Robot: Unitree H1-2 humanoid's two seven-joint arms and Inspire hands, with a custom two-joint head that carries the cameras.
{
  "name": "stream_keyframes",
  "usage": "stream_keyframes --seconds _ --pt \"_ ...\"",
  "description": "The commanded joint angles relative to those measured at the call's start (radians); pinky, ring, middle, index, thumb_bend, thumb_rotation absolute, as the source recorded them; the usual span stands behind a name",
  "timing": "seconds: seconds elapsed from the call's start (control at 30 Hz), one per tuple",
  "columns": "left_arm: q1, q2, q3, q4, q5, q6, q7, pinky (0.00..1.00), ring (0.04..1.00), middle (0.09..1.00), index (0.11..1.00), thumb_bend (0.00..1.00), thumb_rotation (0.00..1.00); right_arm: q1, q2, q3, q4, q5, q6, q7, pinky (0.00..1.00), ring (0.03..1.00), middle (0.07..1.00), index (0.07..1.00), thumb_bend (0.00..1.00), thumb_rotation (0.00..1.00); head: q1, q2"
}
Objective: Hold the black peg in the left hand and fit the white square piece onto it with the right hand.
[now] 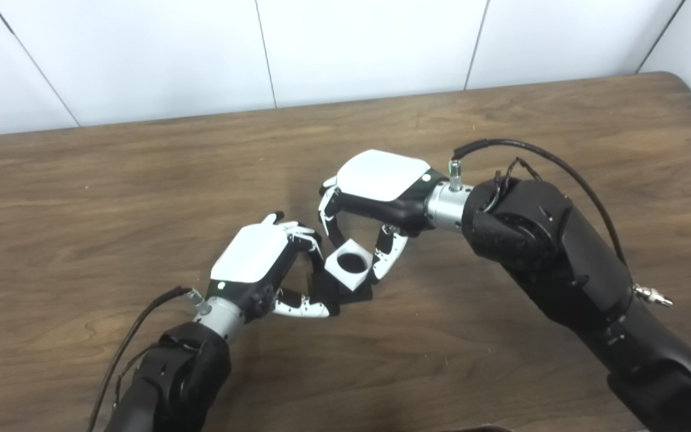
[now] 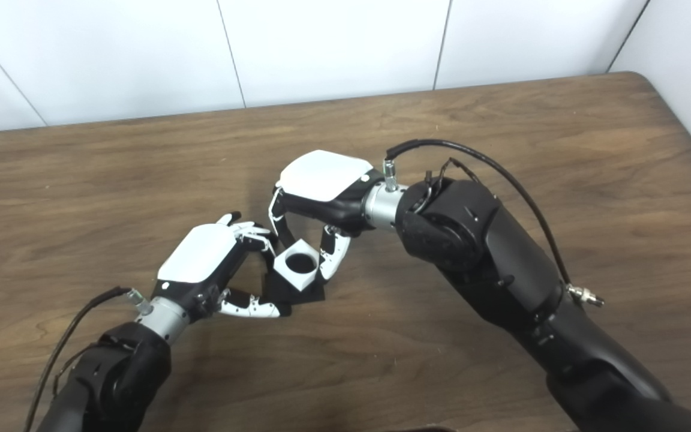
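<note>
The white square piece with a round hole in its top is held above the black peg's base near the table's middle. The peg's shaft is hidden inside the hole. My left hand is shut on the black base, fingers on its far side and thumb on its near side. My right hand reaches in from the right, palm down, with fingers and thumb closed on the white piece's sides. The same shows in the right eye view: the white piece, left hand, right hand.
The wooden table ends at a white wall behind and at a rounded corner on the far right. My right forearm with its black cable crosses the near right part of the table.
</note>
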State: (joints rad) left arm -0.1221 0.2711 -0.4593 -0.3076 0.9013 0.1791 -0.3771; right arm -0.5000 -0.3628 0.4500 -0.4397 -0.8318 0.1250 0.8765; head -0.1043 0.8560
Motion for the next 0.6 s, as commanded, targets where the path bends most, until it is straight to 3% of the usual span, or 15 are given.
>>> stream_keyframes --seconds 0.0,0.03,0.13,0.37,0.57 --pt "0.014 0.003 -0.026 0.018 0.0 0.0 -0.054 1.0 0.88 0.786 0.487 0.52 0.06 -0.023 -0.004 -0.021 -0.006 -0.003 -0.017 -0.034 0.81 0.886 0.756 0.491 0.53 0.15 -0.001 0.0" --pt "0.014 0.003 -0.026 0.019 -0.001 -0.002 -0.053 1.0 0.879 0.786 0.487 0.52 0.06 -0.023 -0.004 -0.022 -0.005 -0.003 -0.019 -0.035 0.81 0.884 0.757 0.545 0.79 0.2 -0.001 0.0" --pt "0.013 0.002 -0.026 0.021 0.0 0.001 -0.055 1.0 0.881 0.786 0.487 0.52 0.06 -0.025 -0.004 -0.023 -0.009 -0.004 -0.009 -0.019 0.82 0.894 0.77 0.596 0.98 0.26 -0.001 0.0" --pt "0.012 0.005 -0.026 0.021 -0.003 -0.003 -0.054 1.0 0.881 0.785 0.487 0.52 0.06 -0.037 -0.007 -0.032 -0.027 0.001 0.032 0.037 0.81 0.91 0.814 0.659 1.0 0.24 -0.002 0.0" --pt "0.011 0.005 -0.024 0.023 -0.008 -0.001 -0.055 1.0 0.882 0.785 0.487 0.52 0.05 -0.04 -0.014 -0.042 -0.031 -0.006 0.036 0.048 0.79 0.903 0.818 0.655 1.0 0.21 -0.009 0.0"
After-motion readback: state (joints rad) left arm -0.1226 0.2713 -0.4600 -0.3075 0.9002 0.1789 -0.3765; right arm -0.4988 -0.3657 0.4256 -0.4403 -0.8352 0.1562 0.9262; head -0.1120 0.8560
